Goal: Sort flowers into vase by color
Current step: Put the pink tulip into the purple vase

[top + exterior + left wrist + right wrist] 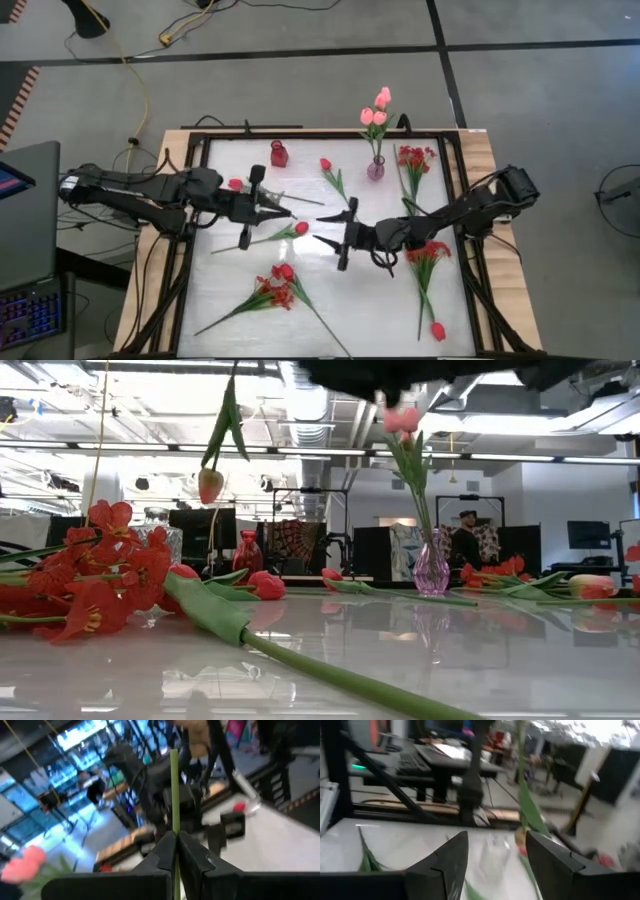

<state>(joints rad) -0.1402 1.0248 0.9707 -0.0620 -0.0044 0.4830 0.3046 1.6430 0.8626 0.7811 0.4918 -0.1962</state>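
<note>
The left gripper (290, 212) is hovering over the table's (230, 300) middle, well in front of the purple vase (376, 168), with its fingers (167, 851) pinched tight on a thin green stem (174, 790); the grip sits high on the stem, presumably so the bloom can hang clear; in the low view a red tulip (210, 485) is dangling head-down above the surface, which fits a flower being carried by its stalk.

The right gripper (322, 228) is facing it from the side nearer the purple vase, its fingers (451, 855) standing apart and holding nothing; a stem and leaf are hanging just ahead of the gap, so it seems to be waiting to receive the flower.

The purple vase is already carrying pink tulips (377, 110), so this red one likely belongs in the red vase (278, 154), which is standing along the same back edge, away from the purple vase on the left arm's side; red sprays (278, 290) and loose tulips are lying scattered in front of the purple vase, not yet sorted.
</note>
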